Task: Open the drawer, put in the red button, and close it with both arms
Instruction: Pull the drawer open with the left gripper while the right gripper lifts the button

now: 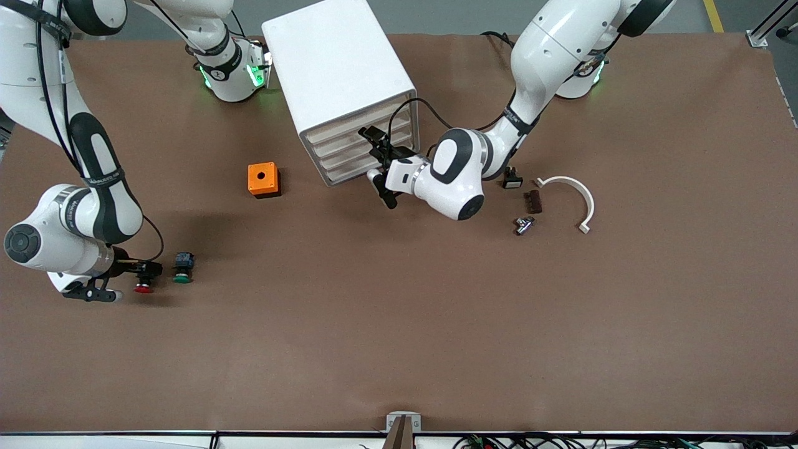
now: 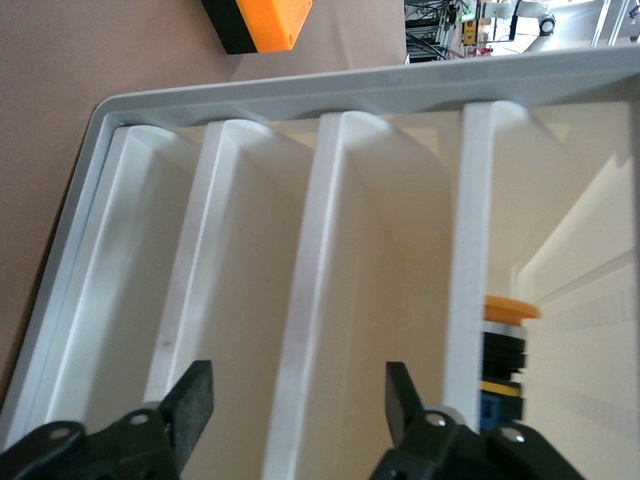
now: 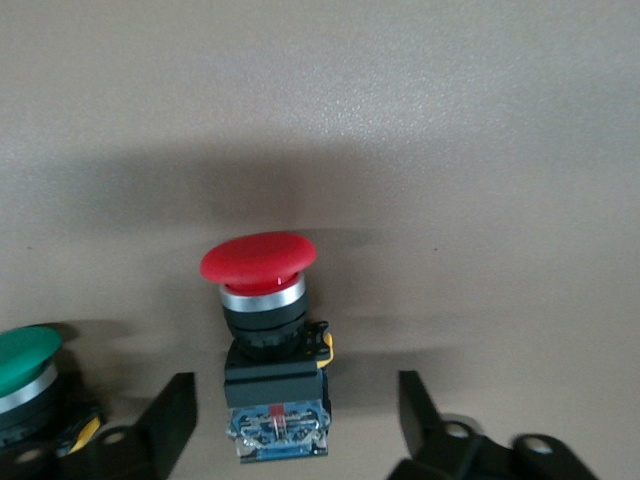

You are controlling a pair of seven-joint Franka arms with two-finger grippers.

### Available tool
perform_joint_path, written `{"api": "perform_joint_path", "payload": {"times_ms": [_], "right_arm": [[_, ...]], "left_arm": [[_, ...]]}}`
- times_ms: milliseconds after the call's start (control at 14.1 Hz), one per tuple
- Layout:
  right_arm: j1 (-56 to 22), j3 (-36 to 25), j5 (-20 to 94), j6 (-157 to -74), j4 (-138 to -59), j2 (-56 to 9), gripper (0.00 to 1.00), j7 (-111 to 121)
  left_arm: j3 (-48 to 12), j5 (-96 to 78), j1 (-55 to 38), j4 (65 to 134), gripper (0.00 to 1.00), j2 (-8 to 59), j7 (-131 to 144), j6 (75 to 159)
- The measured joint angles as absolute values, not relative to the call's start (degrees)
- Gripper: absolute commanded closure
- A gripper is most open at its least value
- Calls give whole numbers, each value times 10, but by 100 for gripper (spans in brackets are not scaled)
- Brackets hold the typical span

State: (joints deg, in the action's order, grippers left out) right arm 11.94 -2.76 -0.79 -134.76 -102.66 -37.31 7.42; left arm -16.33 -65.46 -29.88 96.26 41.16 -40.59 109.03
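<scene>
front view shows the brown table (image 1: pixel 399 349) with the big white cabinet (image 1: pixel 336 68) standing near the edge where the robots' bases are, roughly midway along it, its four drawer fronts turned toward the left arm. the left gripper (image 1: pixel 381 163) is right at those fronts, and in the left wrist view its two black fingers (image 2: pixel 195 400) stand apart, released, gripping nothing, straddling one white drawer edge. which of the fronts is the top drawer (image 1: pixel 361 126) cannot be told from the wrist view; in the front view all four look pushed in. the right gripper (image 1: pixel 128 279) is low over the table near the edge at the right arm's end, its fingers (image 3: pixel 170 415) spread wide on either side of the red button (image 3: pixel 262 320), not pressing it as far as the right wrist view shows. the red button lies on the table on its side, and the green button (image 1: pixel 182 269) lies just beside it, toward the middle of the table. the orange box (image 1: pixel 263 179) sits beside the cabinet, a little nearer the front camera. toward the left arm's end lie a white curved piece (image 1: pixel 581 188), a small dark brown block (image 1: pixel 533 201), a small metal part (image 1: pixel 523 224) and a small black part (image 1: pixel 512 179).
</scene>
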Motion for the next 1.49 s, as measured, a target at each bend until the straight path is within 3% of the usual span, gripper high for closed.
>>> {"api": "perform_joint_path", "payload": {"times_ms": [283,354,637,1203,1486], "right_arm": [[119,-27,-8,-1348,-1027,-375,69,74],[119,-27,-8,-1348,-1026,-375,69,74],[119,-27,-8,-1348,-1026,-375,68,74],[118,-27,-8,-1347,-1007,-333,67,74],[111,-26,-8,-1263,-985,-261,68,74]], "left_arm": [[-164,-688,-302,963,51,421,-421,1090],[-165,-691,-304,962,64,421,-421,1090],[-165,-695,-307,962,85,421,-422,1091],[-164,-698,-305,952,89,433,-449,1089],[-157,-698,-294,939,90,442,-449,1078]]}}
